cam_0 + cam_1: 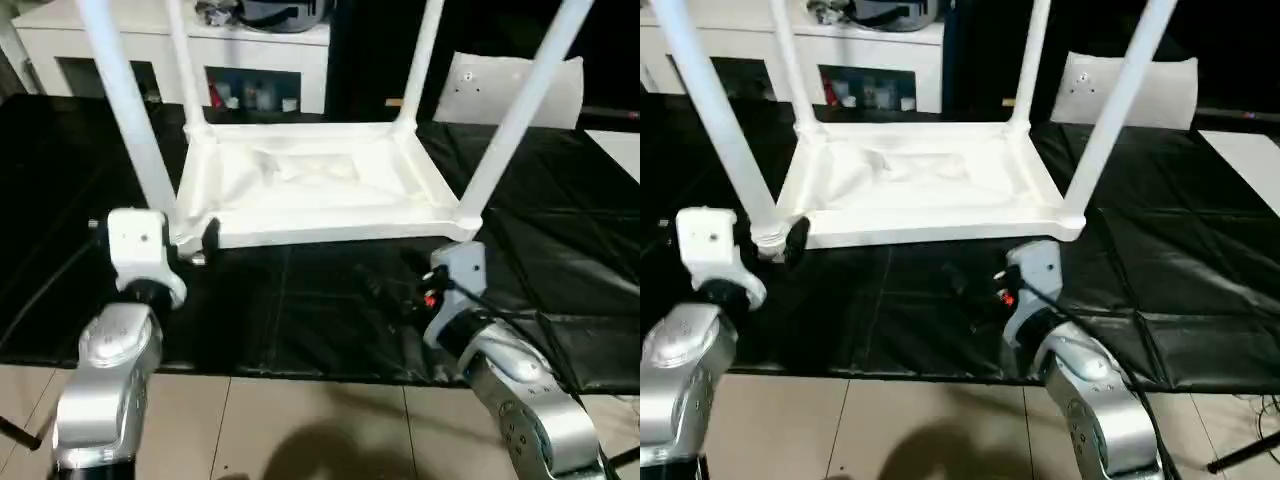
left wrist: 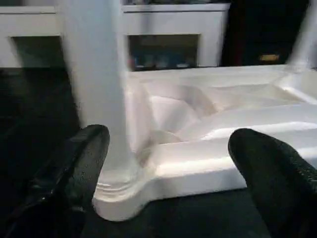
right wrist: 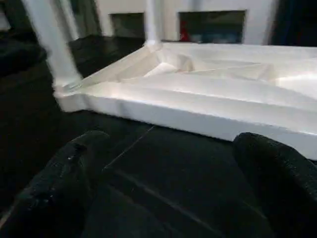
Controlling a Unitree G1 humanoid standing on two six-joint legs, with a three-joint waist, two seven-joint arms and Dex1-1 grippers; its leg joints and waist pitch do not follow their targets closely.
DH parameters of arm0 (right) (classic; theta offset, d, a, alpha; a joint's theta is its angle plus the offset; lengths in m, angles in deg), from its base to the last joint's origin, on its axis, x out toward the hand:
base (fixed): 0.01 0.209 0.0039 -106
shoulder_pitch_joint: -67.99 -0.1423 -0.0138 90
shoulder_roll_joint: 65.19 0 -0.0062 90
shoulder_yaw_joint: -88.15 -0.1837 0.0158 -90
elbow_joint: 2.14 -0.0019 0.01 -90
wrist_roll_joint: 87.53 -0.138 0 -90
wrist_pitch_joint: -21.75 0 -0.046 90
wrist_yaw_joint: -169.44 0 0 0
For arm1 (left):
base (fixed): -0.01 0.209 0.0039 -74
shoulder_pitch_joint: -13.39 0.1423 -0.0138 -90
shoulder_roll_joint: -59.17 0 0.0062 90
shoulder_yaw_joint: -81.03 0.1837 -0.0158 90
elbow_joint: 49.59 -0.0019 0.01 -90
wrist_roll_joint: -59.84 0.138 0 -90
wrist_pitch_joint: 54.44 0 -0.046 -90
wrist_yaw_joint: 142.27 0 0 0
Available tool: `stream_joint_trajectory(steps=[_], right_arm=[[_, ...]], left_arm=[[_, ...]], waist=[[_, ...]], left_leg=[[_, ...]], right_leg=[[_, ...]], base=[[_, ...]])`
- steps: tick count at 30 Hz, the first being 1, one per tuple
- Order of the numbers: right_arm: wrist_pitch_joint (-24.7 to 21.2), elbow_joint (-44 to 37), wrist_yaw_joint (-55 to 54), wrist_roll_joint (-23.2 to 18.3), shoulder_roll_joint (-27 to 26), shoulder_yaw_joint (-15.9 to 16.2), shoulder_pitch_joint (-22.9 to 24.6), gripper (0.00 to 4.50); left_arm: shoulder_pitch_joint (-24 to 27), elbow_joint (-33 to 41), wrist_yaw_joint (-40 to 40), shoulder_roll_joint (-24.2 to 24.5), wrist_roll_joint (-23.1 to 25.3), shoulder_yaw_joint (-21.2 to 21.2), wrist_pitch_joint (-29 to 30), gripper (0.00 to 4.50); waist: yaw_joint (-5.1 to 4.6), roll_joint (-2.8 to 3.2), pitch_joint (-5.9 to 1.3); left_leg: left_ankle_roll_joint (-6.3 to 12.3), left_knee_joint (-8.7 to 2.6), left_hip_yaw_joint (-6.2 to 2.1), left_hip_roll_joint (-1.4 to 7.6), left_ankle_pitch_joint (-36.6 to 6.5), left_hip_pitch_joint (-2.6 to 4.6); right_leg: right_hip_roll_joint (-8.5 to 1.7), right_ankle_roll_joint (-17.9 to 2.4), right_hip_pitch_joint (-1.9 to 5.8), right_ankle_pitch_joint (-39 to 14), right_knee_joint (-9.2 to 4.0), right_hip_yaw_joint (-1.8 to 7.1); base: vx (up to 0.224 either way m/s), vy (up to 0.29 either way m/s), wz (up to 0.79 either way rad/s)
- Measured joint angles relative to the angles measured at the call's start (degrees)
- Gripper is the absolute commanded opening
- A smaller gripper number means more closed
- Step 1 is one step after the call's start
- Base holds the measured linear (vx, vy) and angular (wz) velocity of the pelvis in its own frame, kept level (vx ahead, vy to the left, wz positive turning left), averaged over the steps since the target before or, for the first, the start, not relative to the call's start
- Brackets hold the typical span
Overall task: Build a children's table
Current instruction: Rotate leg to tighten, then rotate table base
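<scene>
A black mat (image 1: 300,310) is spread over a work table, with pale floor tiles (image 1: 300,430) seen below its near edge. White cabinets (image 1: 170,45) stand along the back of the room, and a flat white sheet (image 1: 515,85) leans behind the mat. The tabletop (image 1: 310,185) is laid upside down on the mat, and four legs are seen rising from its corner sockets, the near left leg (image 1: 125,110) and the near right leg (image 1: 520,110) among them. The left gripper (image 2: 168,163) is held wide open just before the near left corner, gripping nothing. The right gripper (image 3: 163,173) is likewise spread wide and empty, above the mat near the tabletop's front rim.
</scene>
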Motion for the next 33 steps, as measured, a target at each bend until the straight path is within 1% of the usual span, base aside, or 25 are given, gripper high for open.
stream_joint_trajectory(steps=[2,6,8,9,10,13,16,19,23,24,27,29,30,32,33], right_arm=[[-0.2,-0.3,0.9,-0.3,0.0,0.2,0.1,4.50],[-0.4,-1.7,1.1,-0.5,0.1,0.3,0.5,4.50],[-0.4,-1.7,1.1,-0.5,0.1,0.4,0.5,4.50],[-0.4,-1.7,1.0,-0.4,0.1,0.4,0.5,4.50],[-0.4,-1.6,0.9,-0.4,0.1,0.4,0.5,4.50],[-0.4,-1.4,0.9,-0.4,0.2,0.4,0.0,4.50],[-1.3,-1.4,1.2,-1.0,0.3,0.3,-1.4,4.50],[-2.6,-1.4,2.7,-1.7,1.4,0.5,-1.4,4.50],[-2.9,-1.4,3.6,-1.8,1.9,0.6,-1.5,4.50],[-2.9,-1.4,3.6,-1.8,2.1,0.7,-1.5,4.50],[-2.9,-1.3,3.7,-1.7,2.1,1.1,-2.1,4.50],[-2.9,-1.2,3.7,-1.7,2.3,1.1,-2.4,4.50],[-2.9,-0.9,3.7,-1.7,2.5,1.1,-2.7,4.50],[-2.9,-0.8,3.7,-1.7,2.6,1.1,-2.7,4.50],[-2.9,-0.7,3.7,-1.6,2.6,1.1,-2.7,4.50]], left_arm=[[-2.1,-3.2,1.4,0.6,0.7,-1.2,-0.4,4.43],[-4.2,-7.0,3.2,0.8,1.1,-2.6,-1.4,4.43],[-5.0,-8.5,3.1,0.8,1.0,-3.1,-1.9,4.43],[-5.6,-9.5,2.9,0.8,0.8,-3.1,-2.4,4.43],[-6.0,-10.4,2.4,0.7,0.4,-3.1,-3.0,4.43],[-9.2,-16.1,-0.2,0.7,-0.8,-3.0,-5.2,4.43],[-13.9,-23.7,0.3,1.7,-0.4,-3.1,-7.3,4.43],[-17.2,-29.4,0.5,2.7,-0.1,-4.1,-9.1,4.43],[-20.7,-36.1,-1.7,3.9,-1.0,-5.0,-11.1,4.43],[-22.2,-38.9,-3.5,4.2,-1.6,-5.2,-11.6,4.43],[-24.7,-44.0,-8.9,4.8,-3.2,-5.1,-12.7,4.43],[-25.3,-45.8,-12.8,4.9,-4.3,-5.1,-13.0,4.43],[-25.4,-46.5,-16.4,5.6,-5.3,-5.2,-13.2,4.43],[-25.4,-47.3,-22.4,6.2,-6.6,-5.1,-13.3,4.43],[-25.0,-47.3,-26.9,6.5,-7.8,-4.9,-13.3,4.43]], waist=[[0.04,0.05,-0.03],[0.56,0.11,-0.09],[0.74,0.07,-0.16],[0.86,0.06,-0.20],[0.94,0.04,-0.21],[1.18,0.03,-0.21],[0.96,0.03,-0.20],[0.76,0.03,-0.20],[0.82,0.03,-0.20],[0.84,0.02,-0.20],[1.07,0.02,-0.20],[1.10,0.02,-0.20],[1.23,0.02,-0.20],[1.78,0.02,-0.20],[2.22,0.02,-0.20]], left_leg=[[-0.01,0.00,0.00,0.07,0.2,-0.05],[0.03,0.00,0.05,0.15,0.4,-0.33],[0.15,0.00,0.11,0.14,0.5,-0.76],[0.48,0.03,0.13,0.12,0.7,-0.98],[0.69,0.03,0.19,0.12,0.9,-1.09],[0.89,0.03,0.30,0.13,0.9,-1.12],[0.74,0.03,0.37,0.17,0.8,-0.88],[0.46,0.03,0.39,0.18,0.7,-0.80],[0.40,0.03,0.40,0.20,0.8,-0.80],[0.39,0.03,0.41,0.20,0.8,-0.81],[0.39,0.03,0.43,0.20,0.8,-0.82],[0.40,0.03,0.47,0.20,0.8,-0.84],[0.40,0.03,0.48,0.20,0.8,-0.85],[0.40,0.03,0.53,0.20,0.8,-0.88],[0.41,0.02,0.57,0.20,0.8,-0.92]], right_leg=[[0.05,-0.1,-0.03,0.2,0.03,-0.04],[0.10,-0.3,-0.21,0.2,-0.06,-0.04],[0.08,-0.4,-0.63,0.2,-0.14,-0.03],[0.07,-0.4,-1.04,0.2,-0.15,-0.03],[0.05,-0.4,-1.16,0.2,-0.15,-0.03],[0.01,-0.4,-1.21,0.2,-0.14,-0.03],[0.00,-0.5,-1.06,0.3,-0.12,-0.02],[-0.01,-0.5,-1.00,0.5,-0.11,0.01],[-0.01,-0.5,-1.01,0.6,-0.09,0.02],[-0.01,-0.5,-1.03,0.6,-0.08,0.02],[-0.03,-0.5,-1.03,0.6,-0.10,0.03],[-0.04,-0.5,-1.05,0.6,-0.12,0.04],[-0.06,-0.5,-1.06,0.6,-0.13,0.04],[-0.08,-0.5,-1.09,0.6,-0.15,0.04],[-0.10,-0.5,-1.11,0.6,-0.19,0.04]], base=[[0.000,0.000,0.00],[0.029,0.007,-0.01],[0.064,0.016,0.00],[0.069,0.016,0.01],[0.055,0.014,0.02],[0.000,0.000,0.00],[0.000,0.000,0.00],[0.000,0.000,0.00],[0.000,0.000,0.00],[0.000,0.000,0.00],[0.000,0.000,0.00],[0.000,0.000,0.00],[0.000,0.000,0.00],[0.000,0.000,0.00],[0.000,0.000,0.00]])
